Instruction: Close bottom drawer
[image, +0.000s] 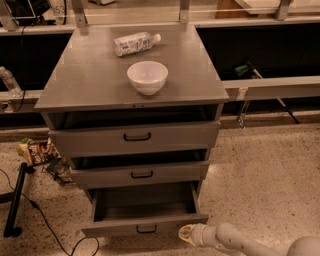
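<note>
The bottom drawer (145, 227) stands pulled well out at the bottom centre of the frame, its inside showing and its black handle facing forward. The gripper (187, 234) sits low, right of centre, just beside the drawer's right front corner, on an arm reaching in from the lower right corner. It is closed. Above, a white bowl (147, 76) and a bottle (135, 43) lying on its side rest on the grey table (90, 90).
</note>
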